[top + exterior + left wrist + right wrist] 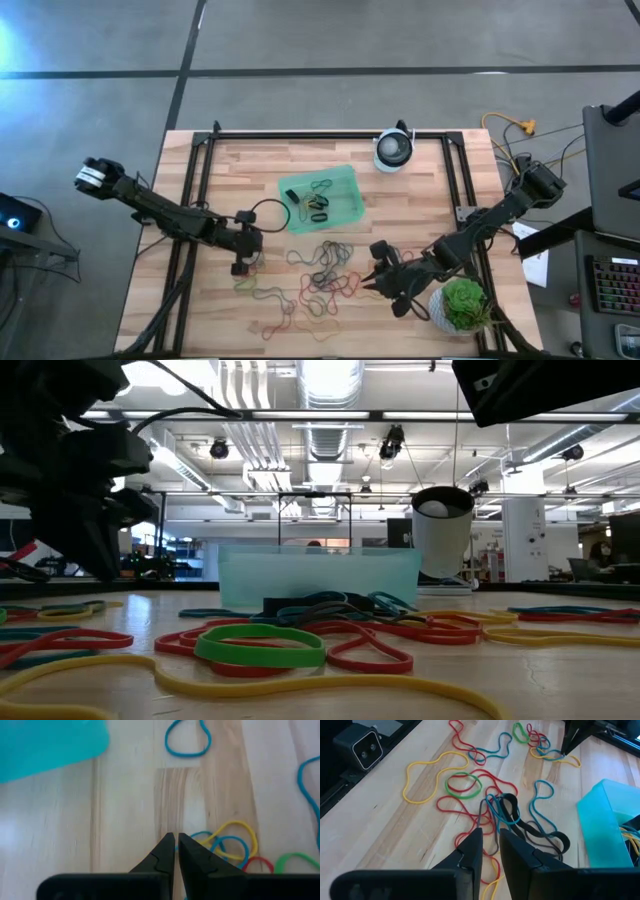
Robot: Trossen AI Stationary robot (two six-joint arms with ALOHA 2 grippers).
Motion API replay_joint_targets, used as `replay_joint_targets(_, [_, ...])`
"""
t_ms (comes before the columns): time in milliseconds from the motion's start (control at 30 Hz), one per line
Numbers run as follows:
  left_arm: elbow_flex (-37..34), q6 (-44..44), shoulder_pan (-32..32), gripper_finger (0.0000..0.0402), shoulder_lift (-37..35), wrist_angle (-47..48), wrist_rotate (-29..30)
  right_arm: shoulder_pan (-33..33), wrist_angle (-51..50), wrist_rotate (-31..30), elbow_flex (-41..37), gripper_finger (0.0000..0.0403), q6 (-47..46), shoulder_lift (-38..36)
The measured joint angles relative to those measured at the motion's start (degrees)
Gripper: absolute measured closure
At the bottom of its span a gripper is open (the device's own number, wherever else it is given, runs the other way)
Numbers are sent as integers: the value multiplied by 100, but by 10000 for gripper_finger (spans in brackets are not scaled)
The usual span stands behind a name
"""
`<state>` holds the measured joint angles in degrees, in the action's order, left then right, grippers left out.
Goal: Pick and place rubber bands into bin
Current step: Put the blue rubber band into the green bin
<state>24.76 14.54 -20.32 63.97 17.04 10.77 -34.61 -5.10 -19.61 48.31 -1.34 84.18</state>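
Our left gripper had pinched shut over loose rubber bands left of the pile; whether it held one, we couldn't tell. Few lay in the bin, so we judged most remained, with our right gripper slightly parted, empty.

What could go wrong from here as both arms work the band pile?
1. The left gripper has its jaws shut beside a yellow and blue cluster; no band shows clearly between them, so it may lift off empty.
2. The right gripper sits over tangled rubber bands; one pull could drag several linked loops along.
3. Dragged loops might snag the bin rim or fall short of it.
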Motion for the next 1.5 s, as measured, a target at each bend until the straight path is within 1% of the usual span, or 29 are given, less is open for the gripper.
replay_joint_targets(533, [-83, 10, 0, 393, 29, 194, -60, 0, -7, 3, -11, 344, -20, 2])
replay_joint_targets(867, [-128, 1, -2, 393, 421, 150, -45, 0, -4, 3, -22, 346, -20, 4])
replay_joint_targets(1500, [-86, -48, 0, 393, 430, 148, 146, 2, 7, 1, -75, 346, -127, 4])
